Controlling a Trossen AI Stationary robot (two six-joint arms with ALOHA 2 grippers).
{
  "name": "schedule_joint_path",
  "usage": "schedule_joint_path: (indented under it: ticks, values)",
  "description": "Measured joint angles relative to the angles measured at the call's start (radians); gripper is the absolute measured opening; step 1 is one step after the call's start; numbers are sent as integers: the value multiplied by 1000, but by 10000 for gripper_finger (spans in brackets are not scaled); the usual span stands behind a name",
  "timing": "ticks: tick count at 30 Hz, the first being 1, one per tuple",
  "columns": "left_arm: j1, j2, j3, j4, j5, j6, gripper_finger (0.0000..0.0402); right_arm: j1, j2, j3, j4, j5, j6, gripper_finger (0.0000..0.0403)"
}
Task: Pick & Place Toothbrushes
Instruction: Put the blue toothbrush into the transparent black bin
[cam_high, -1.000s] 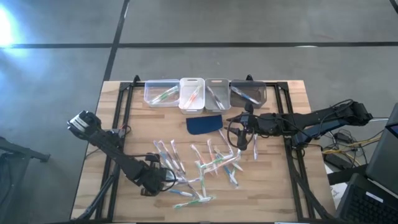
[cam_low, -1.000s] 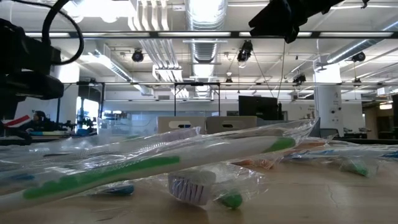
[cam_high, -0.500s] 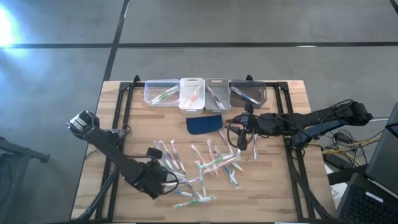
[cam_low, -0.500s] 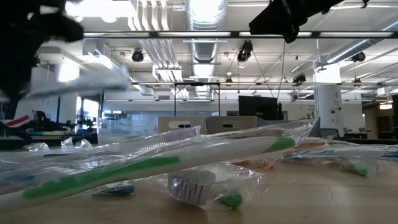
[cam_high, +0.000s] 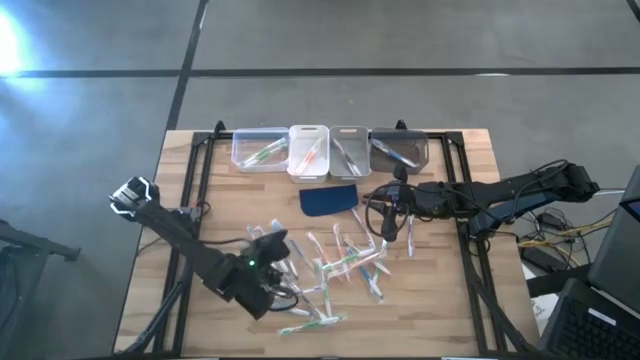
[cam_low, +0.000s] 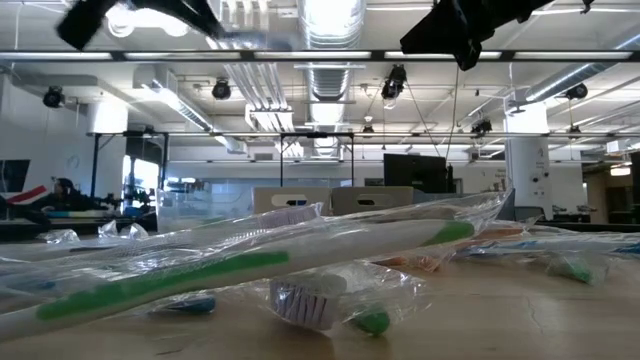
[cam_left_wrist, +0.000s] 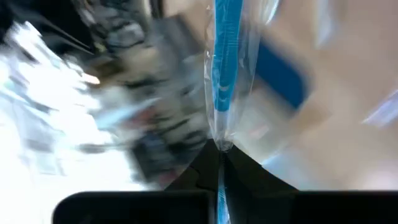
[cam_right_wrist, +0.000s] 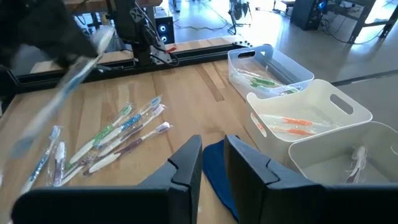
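Overhead, thin whitish plastic-wrapped toothbrushes (cam_high: 330, 265) lie scattered at the centre of the wooden bench (cam_high: 440, 300). At seven o'clock, the left claw (cam_left_wrist: 219, 163) is clamped on a blue-handled toothbrush in a clear wrapper (cam_left_wrist: 225, 68), lifted above the pile. At three o'clock, the right claw (cam_right_wrist: 213, 163) hangs beside a dark blue rounded pad (cam_high: 329, 199), fingers narrow, gripping nothing.

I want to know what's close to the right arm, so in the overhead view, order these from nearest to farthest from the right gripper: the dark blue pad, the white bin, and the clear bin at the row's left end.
From the right gripper:
1. Dark blue pad, just beside it toward the table's middle.
2. White bin, in the back row, second from its left end.
3. Clear bin, at the row's left end.
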Motion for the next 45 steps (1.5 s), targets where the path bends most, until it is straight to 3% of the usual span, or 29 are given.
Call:
schedule_joint_path:
  ticks: [3, 6, 12, 16, 24, 34, 39, 45]
  values:
    - [40, 0, -4, 22, -87, 293, 12, 0, 0, 0, 3, 0, 0, 56]
    - [92, 0, -4, 75, -148, 482, 11, 0, 0, 0, 8, 0, 0, 52]
    - [201, 0, -3, 215, -182, 747, 7, 0, -1, -28, 94, 0, 0, 49]
    - [267, -1, -2, 326, -171, 820, 7, 0, -1, -33, 100, 0, 0, 59]
    - [355, -1, -3, 627, -44, 1029, 7, 0, -1, -34, 105, 0, 8, 97]
    - [417, -1, -3, 1089, 217, 1391, 6, 0, -1, -34, 106, -1, 101, 141]
    - [444, -1, -3, 1161, 306, 1493, 9, 0, -1, -34, 106, -2, 113, 158]
    - [466, 0, -3, 1161, 321, 1531, 5, 0, 0, -34, 106, -2, 130, 176]
